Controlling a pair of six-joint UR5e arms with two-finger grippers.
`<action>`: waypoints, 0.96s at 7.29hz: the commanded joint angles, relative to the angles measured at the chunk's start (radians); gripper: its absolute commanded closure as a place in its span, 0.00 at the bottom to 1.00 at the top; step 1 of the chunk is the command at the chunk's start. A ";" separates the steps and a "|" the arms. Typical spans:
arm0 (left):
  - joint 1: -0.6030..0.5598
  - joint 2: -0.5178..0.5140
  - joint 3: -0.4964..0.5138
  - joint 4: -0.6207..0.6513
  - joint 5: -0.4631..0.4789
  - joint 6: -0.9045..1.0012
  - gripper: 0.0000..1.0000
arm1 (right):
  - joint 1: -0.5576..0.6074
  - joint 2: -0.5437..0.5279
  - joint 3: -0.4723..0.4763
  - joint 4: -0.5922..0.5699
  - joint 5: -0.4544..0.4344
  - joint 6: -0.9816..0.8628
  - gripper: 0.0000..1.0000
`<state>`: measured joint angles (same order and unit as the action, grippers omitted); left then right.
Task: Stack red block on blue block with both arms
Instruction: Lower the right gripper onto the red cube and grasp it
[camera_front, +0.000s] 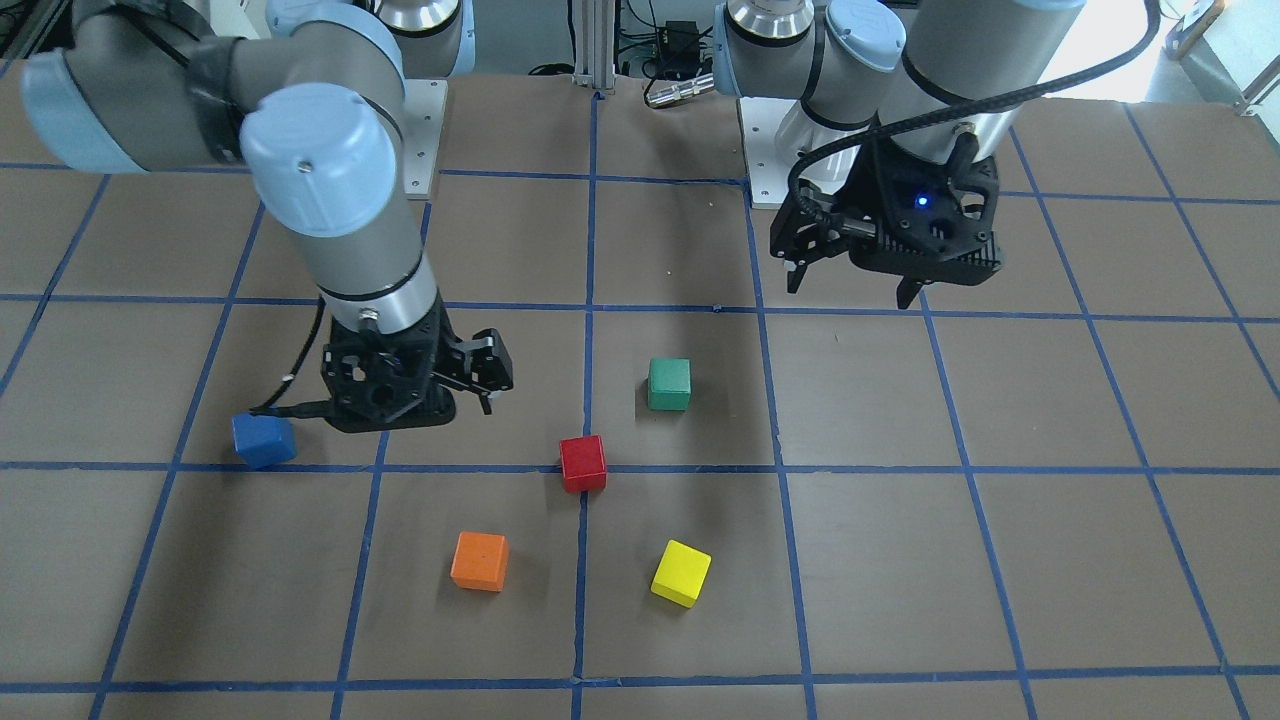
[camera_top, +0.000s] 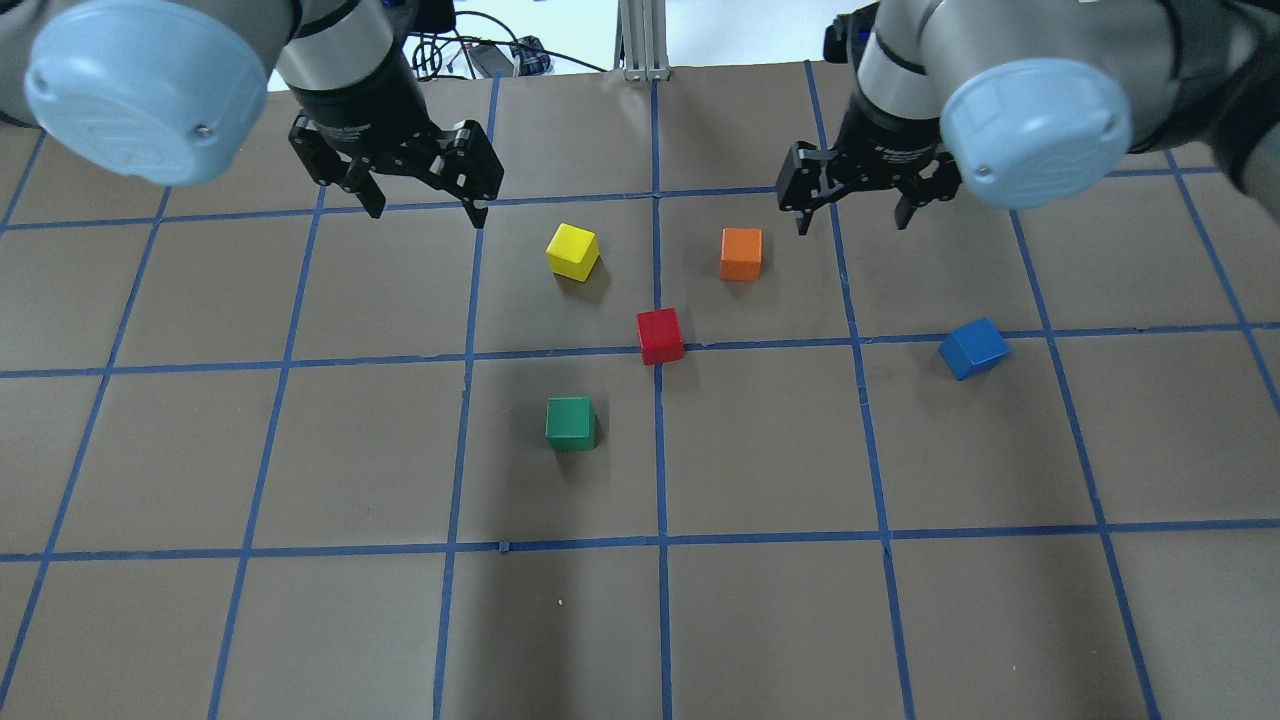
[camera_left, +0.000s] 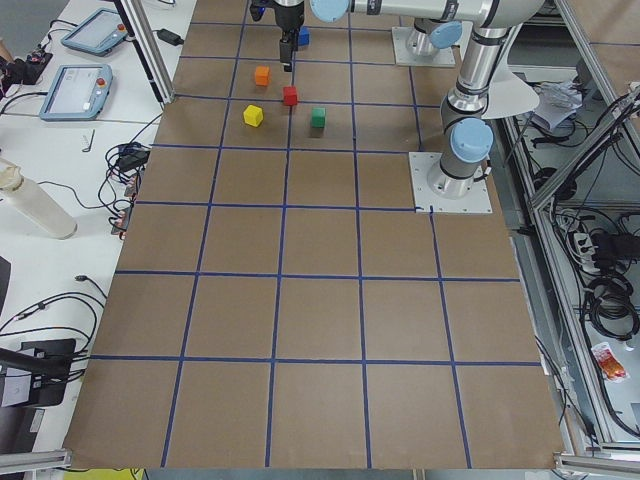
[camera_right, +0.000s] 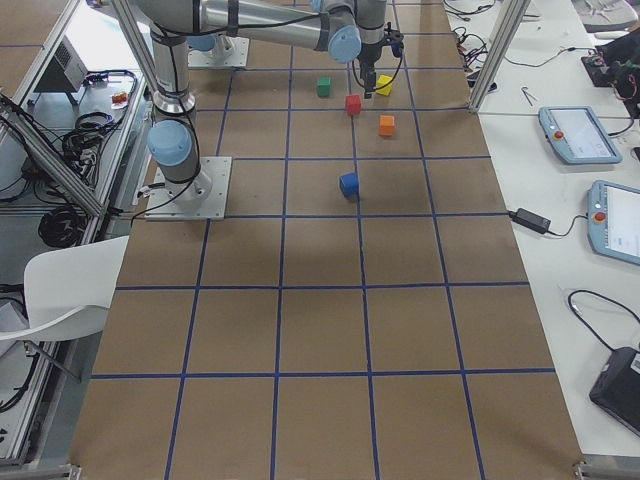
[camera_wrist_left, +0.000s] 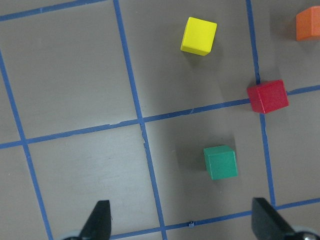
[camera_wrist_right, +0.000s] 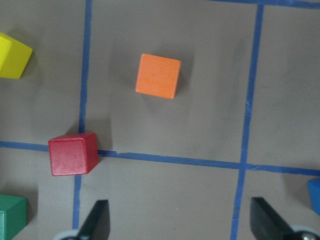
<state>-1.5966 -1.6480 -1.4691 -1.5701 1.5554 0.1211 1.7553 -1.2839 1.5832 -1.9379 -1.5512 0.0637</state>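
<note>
The red block (camera_top: 660, 335) lies on a blue tape line near the table's middle, and shows in the left wrist view (camera_wrist_left: 267, 96) and the right wrist view (camera_wrist_right: 73, 153). The blue block (camera_top: 973, 347) lies apart on the robot's right, turned a little, and at the edge of the right wrist view (camera_wrist_right: 315, 195). My left gripper (camera_top: 428, 215) is open and empty, above the table beyond and left of the red block. My right gripper (camera_top: 850, 225) is open and empty, above the table beyond the blue block, nearer the orange cube.
A yellow cube (camera_top: 573, 251) and an orange cube (camera_top: 741, 253) lie beyond the red block. A green cube (camera_top: 570, 423) lies nearer the robot. The brown table (camera_top: 300, 620) carries a blue tape grid.
</note>
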 joint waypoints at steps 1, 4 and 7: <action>0.027 0.030 -0.025 0.002 0.000 -0.001 0.00 | 0.081 0.089 0.000 -0.074 0.000 0.004 0.00; 0.026 0.050 -0.034 0.009 0.002 -0.020 0.00 | 0.150 0.169 0.000 -0.156 0.002 0.043 0.00; 0.026 0.056 -0.033 0.012 0.000 -0.020 0.00 | 0.153 0.233 0.000 -0.187 0.014 0.044 0.00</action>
<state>-1.5707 -1.5937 -1.5032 -1.5607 1.5566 0.1034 1.9063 -1.0763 1.5824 -2.1144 -1.5467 0.1056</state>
